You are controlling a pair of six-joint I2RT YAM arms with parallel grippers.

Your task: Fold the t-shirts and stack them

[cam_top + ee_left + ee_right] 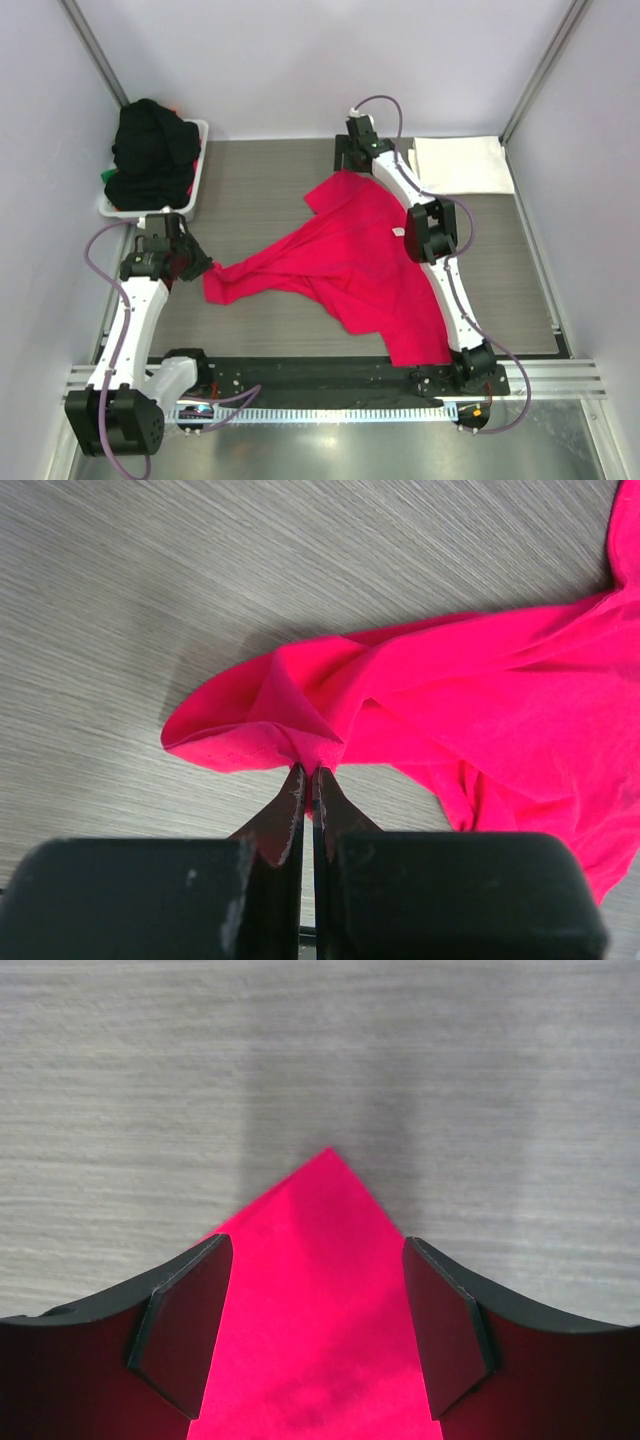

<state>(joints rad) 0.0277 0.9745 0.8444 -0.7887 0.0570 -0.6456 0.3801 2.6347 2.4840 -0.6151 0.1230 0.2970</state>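
Observation:
A bright pinkish-red t-shirt (350, 255) lies spread and rumpled across the middle of the table. My left gripper (200, 268) is shut on its left corner; in the left wrist view the cloth (300, 705) bunches at the closed fingertips (308, 772). My right gripper (352, 160) is open at the shirt's far corner; in the right wrist view a red corner (320, 1290) lies between the spread pads (185, 1335). A white folded t-shirt (462, 164) lies at the back right. Black t-shirts (150, 150) fill the basket, with a bit of green.
The white slotted basket (197, 175) stands at the back left, just beyond my left gripper. The grey mat (250, 180) ends at a metal rail (560, 375) near the arm bases. Side walls close in on both sides.

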